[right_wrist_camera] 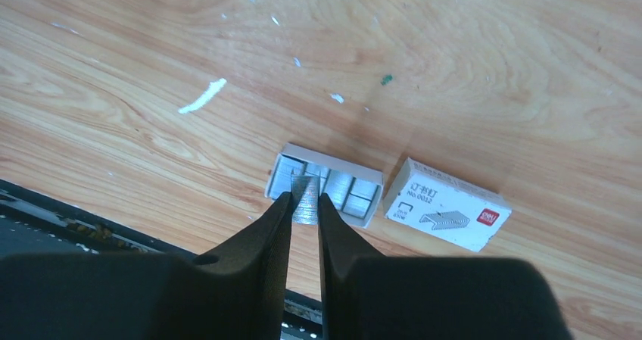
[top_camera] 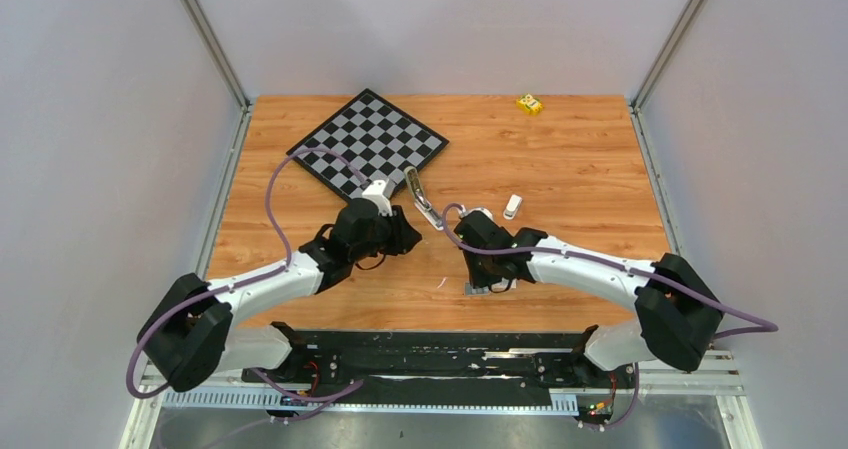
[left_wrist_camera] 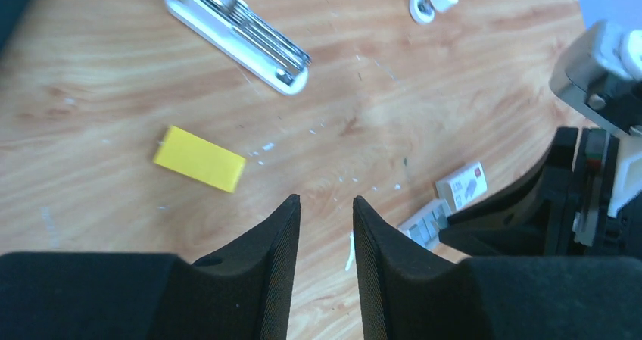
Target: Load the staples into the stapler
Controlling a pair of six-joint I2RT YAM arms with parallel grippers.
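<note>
Our right gripper (right_wrist_camera: 304, 201) pinches a strip of staples (right_wrist_camera: 306, 185) at the open tray (right_wrist_camera: 333, 160) beside the white box (right_wrist_camera: 447, 204), apparently to lift it out. Our left gripper (left_wrist_camera: 327, 226) hangs slightly parted and empty near a yellow block (left_wrist_camera: 199, 158). Beyond it the stapler (left_wrist_camera: 242, 29) lies open, metal channel up, likely ready for the strip.

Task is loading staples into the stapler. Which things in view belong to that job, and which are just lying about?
Belong to the job:
stapler
staples, pinched in the right gripper
staple tray
white labelled box

Just lying about:
checkerboard
yellow block
small white object
</note>
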